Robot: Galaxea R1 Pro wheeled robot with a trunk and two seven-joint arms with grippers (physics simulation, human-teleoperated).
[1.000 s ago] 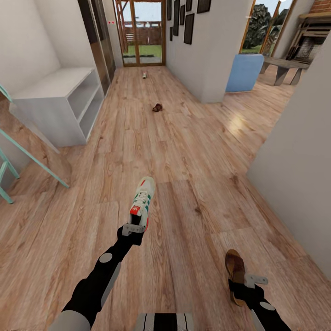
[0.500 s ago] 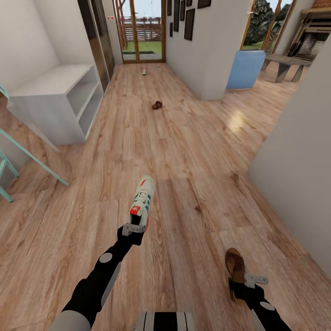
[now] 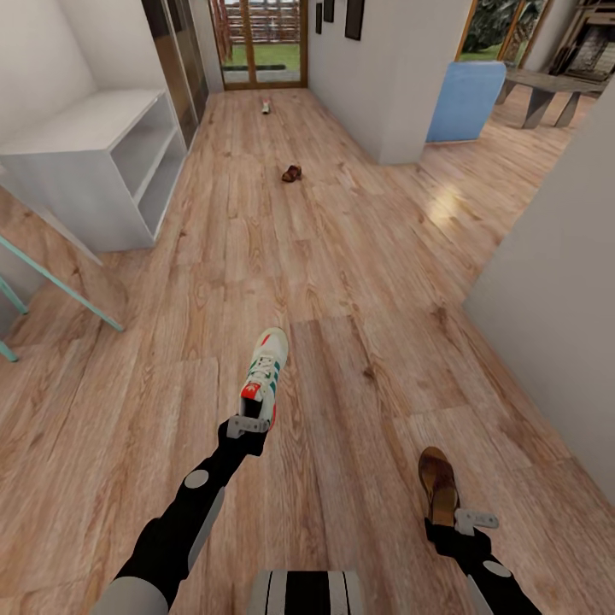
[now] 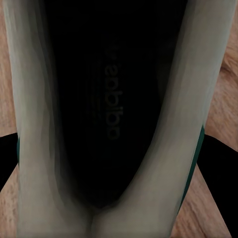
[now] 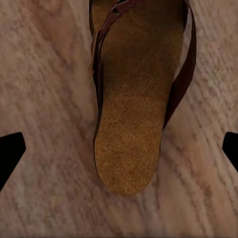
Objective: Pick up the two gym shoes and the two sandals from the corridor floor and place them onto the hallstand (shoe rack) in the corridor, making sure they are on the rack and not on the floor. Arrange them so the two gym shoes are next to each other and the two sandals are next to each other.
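Pick-up step: left tool point(image 3: 248, 424) clenches a gym shoe point(image 3: 264, 372), right tool point(image 3: 457, 522) is open over a sandal point(image 3: 437, 485) on the floor; next, grip the sandal.

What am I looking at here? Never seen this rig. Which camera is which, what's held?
It is a simulated wheeled robot with two arms. The head view looks down over both. The left gripper holds a white gym shoe by its heel; the left wrist view looks into the shoe's dark opening. The right gripper is at the heel of a brown sandal, seen close from above in the right wrist view; it is not gripped. Further down the wood floor lie the second sandal and a small far object. The white shoe rack stands left.
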